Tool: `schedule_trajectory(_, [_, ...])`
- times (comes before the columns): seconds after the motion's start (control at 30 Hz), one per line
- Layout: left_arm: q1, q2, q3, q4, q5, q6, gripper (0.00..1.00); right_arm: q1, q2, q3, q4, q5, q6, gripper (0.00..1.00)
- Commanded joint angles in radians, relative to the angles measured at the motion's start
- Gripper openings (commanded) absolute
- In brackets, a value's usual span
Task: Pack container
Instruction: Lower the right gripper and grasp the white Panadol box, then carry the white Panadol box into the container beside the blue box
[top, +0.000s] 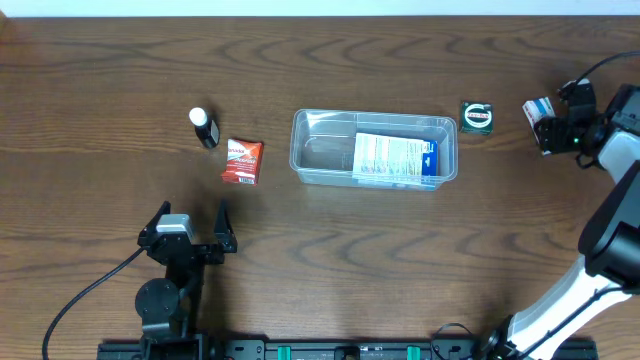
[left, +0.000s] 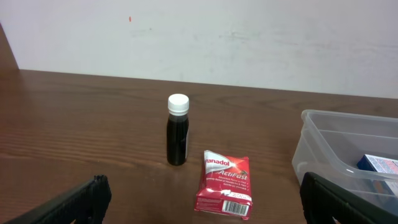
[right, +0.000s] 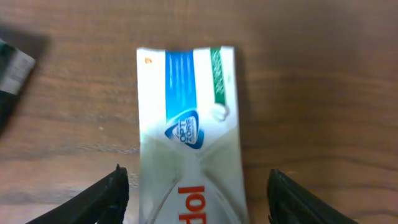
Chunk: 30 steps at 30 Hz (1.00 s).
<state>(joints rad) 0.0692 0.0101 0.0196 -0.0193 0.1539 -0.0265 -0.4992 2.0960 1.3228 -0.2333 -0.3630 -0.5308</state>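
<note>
While my left tool (top: 192, 212) hangs nearest me with its fingers spread wide and nothing between them, a red sachet (left: 222, 183) lies just beyond it on the desk (top: 330, 270). It is printed "Panadol ActiFast", with a barcode along its near edge. Just behind the sachet a dark bottle (left: 177, 134) with a white cap stands upright; I cannot read its label. To the right, mid-desk, sits the container (top: 320, 150), with a blue-and-white box (top: 397, 160) lying flat in its right half, its print too small to read. Beyond the container's right end is a small dark-green packet (top: 477, 117). At the far right my right tool (right: 198, 186) straddles a white, blue and green sachet (right: 186, 106) badged "OPTI". Its fingers stand apart, clear of both edges.
</note>
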Motion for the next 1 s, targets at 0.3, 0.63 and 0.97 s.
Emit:
schedule_trajectory(0.3, [0.004, -0.005, -0.015, -0.033, 0.018, -0.005, 0.98, 0.005, 0.043, -0.002, 0.014, -0.015, -0.005, 0.64])
schedule_trajectory(0.63, [0.004, -0.005, -0.015, -0.033, 0.018, -0.005, 0.98, 0.01, 0.043, -0.002, 0.005, -0.016, -0.004, 0.52])
schedule_trajectory(0.97, [0.004, -0.005, -0.015, -0.033, 0.018, -0.005, 0.98, 0.018, -0.025, -0.001, 0.006, -0.106, 0.018, 0.4])
